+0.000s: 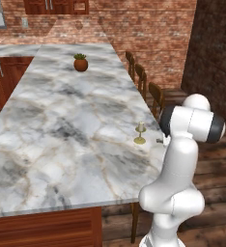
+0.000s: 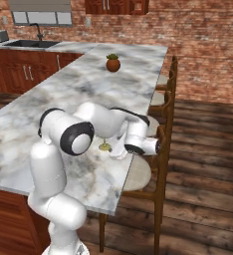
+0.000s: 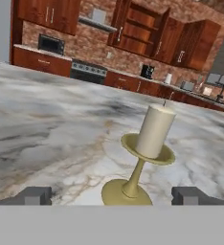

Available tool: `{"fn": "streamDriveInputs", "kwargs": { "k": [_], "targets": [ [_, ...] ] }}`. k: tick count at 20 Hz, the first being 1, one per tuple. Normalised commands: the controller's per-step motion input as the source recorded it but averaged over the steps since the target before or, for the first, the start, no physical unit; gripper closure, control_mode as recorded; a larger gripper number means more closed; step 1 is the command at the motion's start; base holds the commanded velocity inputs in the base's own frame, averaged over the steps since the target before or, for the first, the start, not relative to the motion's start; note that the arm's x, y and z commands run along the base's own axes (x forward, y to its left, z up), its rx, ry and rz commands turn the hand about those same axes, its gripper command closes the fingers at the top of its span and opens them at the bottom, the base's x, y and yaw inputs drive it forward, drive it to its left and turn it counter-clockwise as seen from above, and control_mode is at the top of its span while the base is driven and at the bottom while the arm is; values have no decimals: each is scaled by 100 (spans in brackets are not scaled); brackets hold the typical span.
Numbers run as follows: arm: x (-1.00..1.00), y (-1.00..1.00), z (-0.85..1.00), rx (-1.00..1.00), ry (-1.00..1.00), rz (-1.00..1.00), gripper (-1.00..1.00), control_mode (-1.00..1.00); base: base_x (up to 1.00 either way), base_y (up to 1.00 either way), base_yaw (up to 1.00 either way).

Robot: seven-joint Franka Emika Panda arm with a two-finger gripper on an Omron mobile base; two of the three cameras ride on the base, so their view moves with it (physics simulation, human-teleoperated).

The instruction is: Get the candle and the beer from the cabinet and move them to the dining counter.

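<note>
While no writing or brand can be read anywhere, the candle (image 3: 153,131) shows plainly in the hand view: a short cream cylinder with a thin dark wick, on a brass-yellow candlestick with a dished cup, a slim stem and a round saucer foot. It stands upright on the dining counter (image 1: 62,135), near the counter's edge on the chair side; in the left base view it is a small pale shape (image 1: 140,132) just beyond the arm's upper joint.

In the right base view the arm rises from the lower left, bends at a dark-capped elbow and reaches low across the marble toward the chairs (image 2: 163,124), its wrist turned level with the slab. The gripper (image 3: 112,195) sits low behind the candlestick, its two dark fingertips spread wide to either side of the foot, touching nothing and holding nothing.

From the right base view the arm hides most of the candle. A small potted plant (image 1: 80,62) stands far up the counter. An open-shelved cabinet (image 3: 142,28) hangs on the distant brick wall; what its shelves hold is too small to tell.
</note>
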Motion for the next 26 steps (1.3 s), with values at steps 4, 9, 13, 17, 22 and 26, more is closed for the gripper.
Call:
{"fn": "streamDriveInputs", "kwargs": {
  "k": [4,9,13,17,22,26],
  "targets": [
    [-34,6,48,-21,4,-7,-100,-100,0,0,0],
    [-40,4,53,-16,1,0,-100,-100,0,0,0],
    [-46,1,52,-14,1,-3,-100,-100,0,0,0],
    [-53,2,38,-2,4,-25,-100,-100,0,0,0],
    [-51,6,34,0,0,-36,-100,-100,0,0,0],
    [-48,11,35,0,0,-37,-100,-100,0,0,0]
  ]
}}
